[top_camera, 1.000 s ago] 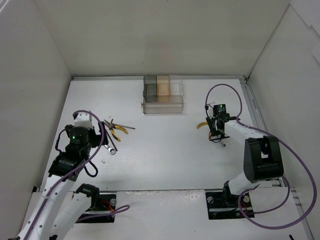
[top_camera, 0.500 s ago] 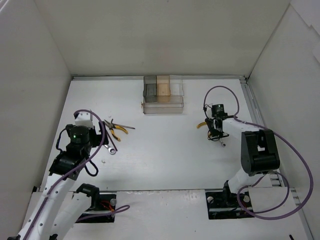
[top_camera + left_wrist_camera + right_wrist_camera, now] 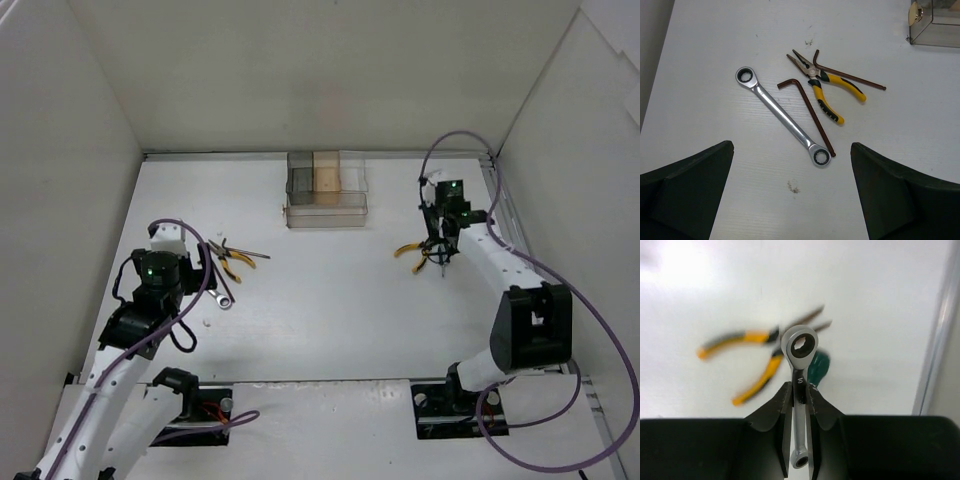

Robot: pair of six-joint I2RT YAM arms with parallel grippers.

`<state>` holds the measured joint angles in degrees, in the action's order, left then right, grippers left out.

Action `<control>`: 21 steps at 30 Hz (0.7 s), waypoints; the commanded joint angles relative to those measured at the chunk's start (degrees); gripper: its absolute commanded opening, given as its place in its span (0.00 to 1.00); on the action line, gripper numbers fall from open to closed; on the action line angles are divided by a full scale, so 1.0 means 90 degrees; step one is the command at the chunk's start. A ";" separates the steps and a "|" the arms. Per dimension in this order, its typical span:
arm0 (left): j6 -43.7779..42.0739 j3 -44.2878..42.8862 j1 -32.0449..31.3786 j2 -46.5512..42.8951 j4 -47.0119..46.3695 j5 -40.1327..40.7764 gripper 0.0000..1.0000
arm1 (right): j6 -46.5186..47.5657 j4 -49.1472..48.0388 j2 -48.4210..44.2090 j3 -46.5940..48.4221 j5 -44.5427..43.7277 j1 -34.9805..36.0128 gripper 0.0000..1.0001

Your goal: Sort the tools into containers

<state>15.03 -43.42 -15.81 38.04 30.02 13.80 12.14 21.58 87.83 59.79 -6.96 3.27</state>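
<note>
My right gripper [image 3: 799,390] is shut on a silver ring wrench [image 3: 800,347] and holds it clear of the table, at the right in the top view [image 3: 440,250]. Below it lie yellow-handled pliers [image 3: 752,360] and a green screwdriver handle [image 3: 817,365]. My left gripper [image 3: 792,200] is open and empty, above the table just short of a second silver wrench [image 3: 785,117], a dark L-shaped hex key [image 3: 810,112], yellow-handled pliers [image 3: 832,95] and a thin dark bent rod [image 3: 850,77]. The clear organizer box [image 3: 325,190] stands at the back centre.
White walls enclose the table on three sides. A metal rail [image 3: 500,200] runs along the right edge near my right arm. Purple cables [image 3: 560,290] loop off both arms. A corner of the box [image 3: 935,22] shows in the left wrist view.
My right gripper has risen with the wrench and moved back, away from the pliers on the table. The left arm has not moved.
</note>
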 commanded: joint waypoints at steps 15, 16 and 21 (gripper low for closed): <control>0.0176 -0.0361 -0.0040 -0.0076 -0.0084 0.0605 1.00 | -0.7479 -0.0826 0.0494 0.3512 -0.1540 0.2048 0.00; 0.0176 -0.0352 -0.0040 -0.0105 -0.0103 0.0653 1.00 | -0.7907 -0.0865 0.0611 0.3590 -0.1580 0.2078 0.00; 0.0235 -0.0351 -0.0040 -0.0106 -0.0064 0.0820 1.00 | -0.9121 -0.1041 0.1451 0.4020 -0.1746 0.2429 0.00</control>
<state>16.10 -44.03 -15.81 36.77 30.81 18.87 -57.80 16.93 99.37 91.81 -18.26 23.81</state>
